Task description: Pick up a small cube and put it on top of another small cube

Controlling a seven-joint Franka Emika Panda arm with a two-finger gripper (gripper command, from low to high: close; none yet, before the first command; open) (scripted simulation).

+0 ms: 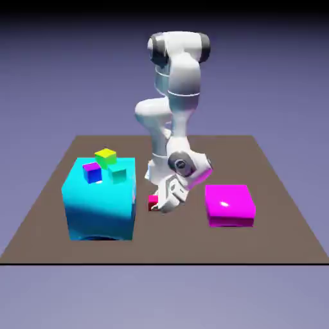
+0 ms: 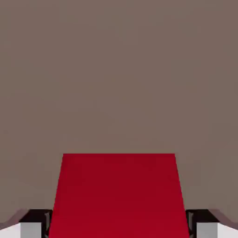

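A tiny dark red small cube [image 1: 153, 203] sits low at the brown table [image 1: 283, 225], just to the exterior view's right of the big cyan block [image 1: 99, 205]. My gripper [image 1: 160, 204] is down over it, and the white hand hides most of the cube in that view. In the hand view the red cube [image 2: 118, 195] fills the space between my two grey fingertips [image 2: 35, 228], which press against its sides. The gripper [image 2: 119, 230] is shut on this cube. Three other small cubes rest on top of the cyan block: yellow-green [image 1: 105, 156], blue [image 1: 92, 172] and teal-green [image 1: 117, 172].
A flat magenta block [image 1: 229, 204] lies on the table to the exterior view's right of the gripper. The tall cyan block stands close on the other side of the hand. The arm rises behind the gripper.
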